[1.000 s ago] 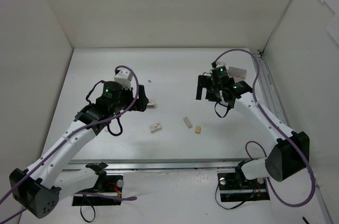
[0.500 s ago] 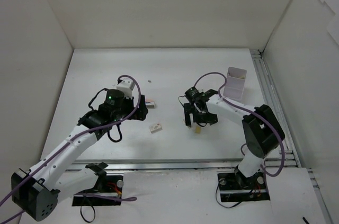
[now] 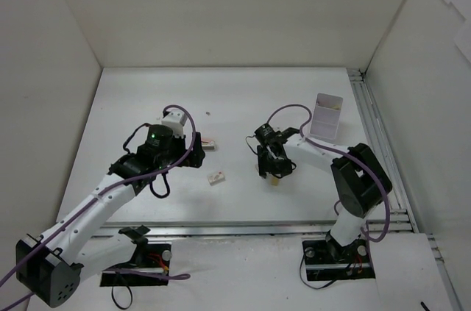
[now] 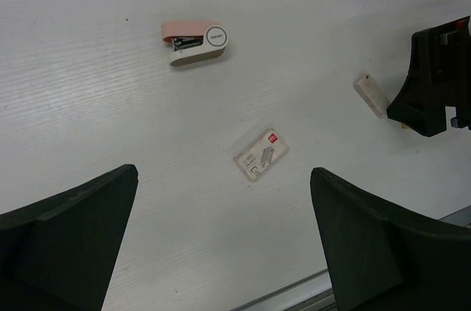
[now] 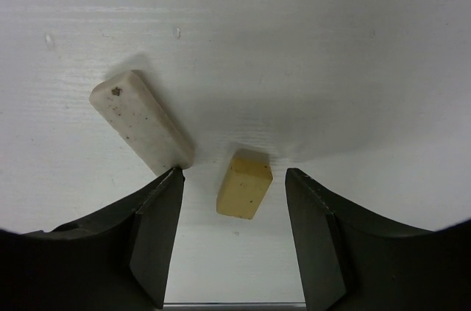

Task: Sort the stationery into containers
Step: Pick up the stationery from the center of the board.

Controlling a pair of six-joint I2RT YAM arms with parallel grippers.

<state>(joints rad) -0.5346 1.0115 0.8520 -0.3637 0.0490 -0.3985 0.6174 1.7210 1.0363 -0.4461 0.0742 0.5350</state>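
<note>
My right gripper [image 3: 271,167] is open and low over the table. In the right wrist view [image 5: 234,176] a small yellow-beige eraser block [image 5: 244,183] lies between its fingers, touching neither. A longer pale eraser [image 5: 141,121] lies aslant with its end at the left fingertip. My left gripper [image 3: 193,155] is open and empty, held above the table [image 4: 224,252]. A white eraser with a red label [image 4: 260,154] [image 3: 216,176] lies ahead of it. The white container [image 3: 326,115] stands at the back right. No pens are in view.
A small pink and white stapler [image 4: 195,34] [image 3: 210,143] lies beyond the labelled eraser. The pale eraser [image 4: 370,95] and my right gripper's black body [image 4: 434,76] show at the right of the left wrist view. White walls enclose the table.
My right arm has lowered a good way to the two erasers. My left arm shifted a little.
</note>
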